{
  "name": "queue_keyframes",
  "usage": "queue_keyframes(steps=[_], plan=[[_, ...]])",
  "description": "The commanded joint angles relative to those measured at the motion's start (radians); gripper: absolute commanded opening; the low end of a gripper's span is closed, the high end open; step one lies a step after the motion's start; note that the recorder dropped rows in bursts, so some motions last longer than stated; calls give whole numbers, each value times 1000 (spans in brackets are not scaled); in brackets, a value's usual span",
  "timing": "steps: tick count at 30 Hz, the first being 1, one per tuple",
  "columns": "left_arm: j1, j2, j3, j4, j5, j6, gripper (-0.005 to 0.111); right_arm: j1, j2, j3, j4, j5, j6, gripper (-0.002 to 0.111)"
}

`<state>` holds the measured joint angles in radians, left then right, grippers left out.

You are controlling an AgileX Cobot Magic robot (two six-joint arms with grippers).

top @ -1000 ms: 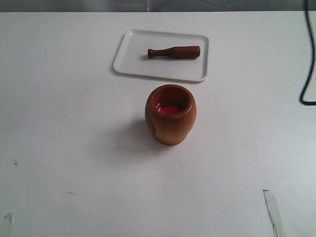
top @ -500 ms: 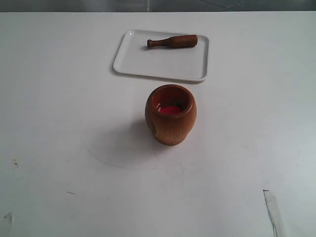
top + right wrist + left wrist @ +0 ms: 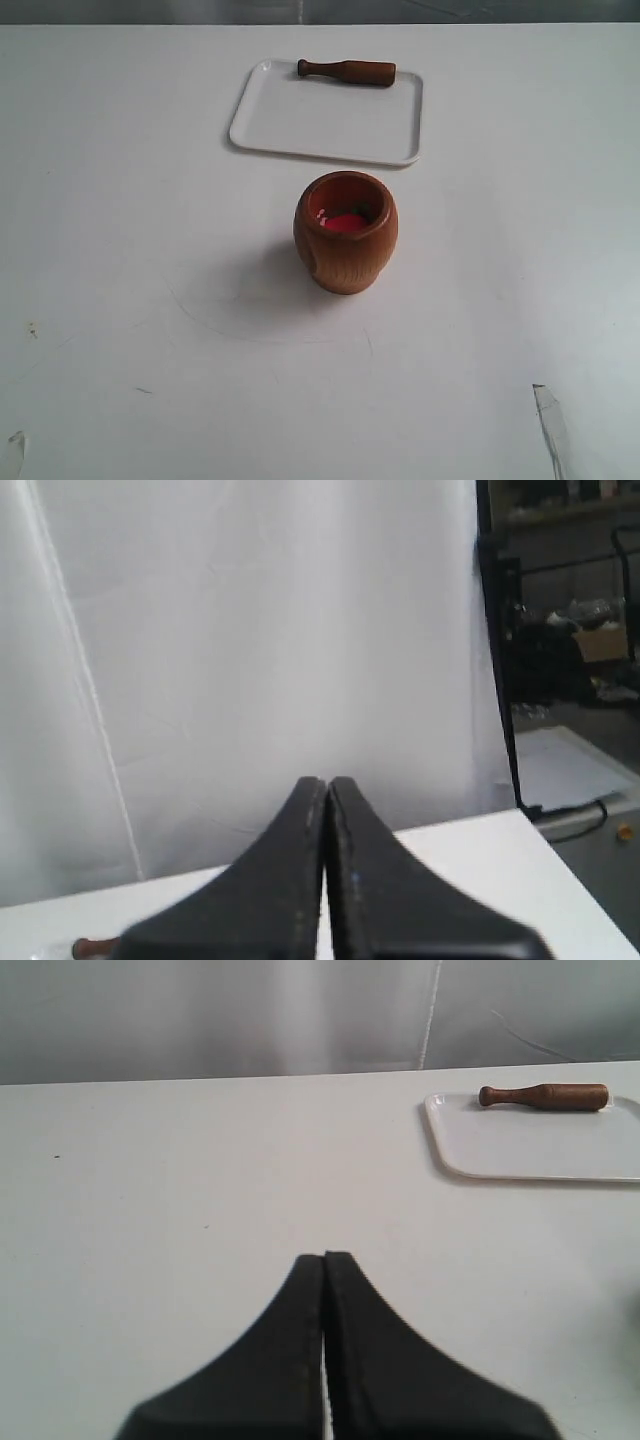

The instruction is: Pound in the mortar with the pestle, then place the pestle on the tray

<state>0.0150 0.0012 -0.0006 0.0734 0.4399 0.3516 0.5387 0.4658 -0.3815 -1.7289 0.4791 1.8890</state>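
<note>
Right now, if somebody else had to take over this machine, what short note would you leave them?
Left gripper: shut, holding nothing, low over the table.
Right gripper: shut, holding nothing, raised and looking past the table's edge.
Neither arm shows in the exterior view.
Pestle: lying on its side on the tray, along the far rim.
Mortar: upright on the table, nearer than the tray and apart from it, red inside.
Done: the pestle is on the tray. The pictures cannot confirm the pounding.
Left: apparently nothing, but watch that the pestle does not roll off the rim.
</note>
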Motion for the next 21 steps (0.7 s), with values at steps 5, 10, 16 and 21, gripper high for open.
queue_keyframes(steps=[5, 10, 16, 21], plan=[[-8, -1, 1, -7, -3, -8, 0, 1, -249, -12, -15, -7, -243, 0], [-8, -1, 1, -7, -3, -8, 0, 1, -226, -87, -15, -35, -887, 0], [-8, -1, 1, -7, -3, -8, 0, -1, -184, -138, 492, -39, -2060, 0], [-8, -1, 1, -7, -3, -8, 0, 1, -73, -140, 1023, 194, -2585, 0]])
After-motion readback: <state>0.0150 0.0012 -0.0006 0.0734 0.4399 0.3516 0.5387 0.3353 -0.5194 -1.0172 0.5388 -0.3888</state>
